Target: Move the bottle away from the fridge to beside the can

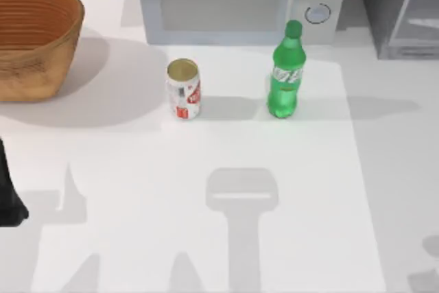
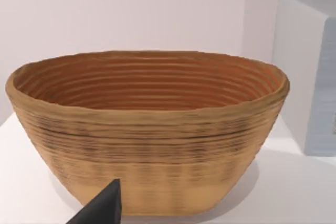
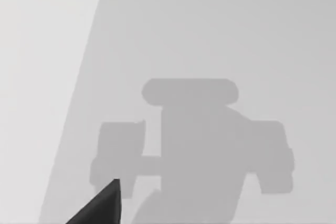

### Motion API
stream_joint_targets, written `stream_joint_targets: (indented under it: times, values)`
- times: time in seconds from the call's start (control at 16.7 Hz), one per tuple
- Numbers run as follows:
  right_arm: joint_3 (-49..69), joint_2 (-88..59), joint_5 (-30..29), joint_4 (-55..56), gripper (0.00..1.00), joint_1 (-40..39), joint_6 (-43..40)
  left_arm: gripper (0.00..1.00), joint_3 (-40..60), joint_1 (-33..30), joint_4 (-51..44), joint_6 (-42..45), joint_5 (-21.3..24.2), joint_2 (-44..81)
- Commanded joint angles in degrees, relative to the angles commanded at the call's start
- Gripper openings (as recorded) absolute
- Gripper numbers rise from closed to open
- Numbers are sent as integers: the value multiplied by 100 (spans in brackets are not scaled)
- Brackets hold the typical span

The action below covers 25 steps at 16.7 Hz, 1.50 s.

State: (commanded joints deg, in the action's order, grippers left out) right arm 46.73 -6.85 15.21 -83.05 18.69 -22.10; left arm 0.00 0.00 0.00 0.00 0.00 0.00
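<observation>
The green bottle (image 1: pixel 285 73) stands upright on the table in front of the microwave's knob end, left of the dark grey fridge (image 1: pixel 401 8). The red-and-white can (image 1: pixel 183 89) stands upright to the bottle's left, with a clear gap between them. Nothing touches either one. My left arm (image 1: pixel 8 197) sits parked at the table's left edge. A dark tip of my left gripper (image 2: pixel 102 208) points at the basket. A dark tip of my right gripper (image 3: pixel 100 205) hangs over bare table and the arm's shadow.
A woven basket (image 1: pixel 31 39) sits at the back left, and its rim (image 2: pixel 147 111) lies close before the left wrist camera. A light grey microwave (image 1: pixel 240 1) stands along the back, between basket and fridge. Open tabletop (image 1: pixel 226 204) spreads in front of the can and bottle.
</observation>
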Motion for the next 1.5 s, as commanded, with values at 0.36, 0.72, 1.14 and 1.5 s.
stream_joint_targets:
  times: [0.36,0.72,1.14,1.5]
  values:
    - [1178,-3650,1771,115,100,3213,-3913,100,0,0,0,0,0,0]
    - [2249,-7409,3253,11,100,6612,-7536,100,0,0,0,0,0,0]
    - [2910,-9606,3906,-140,100,8441,-9378,100,0,0,0,0,0,0]
    - [2938,-9705,3914,-152,100,8483,-9449,100,0,0,0,0,0,0]
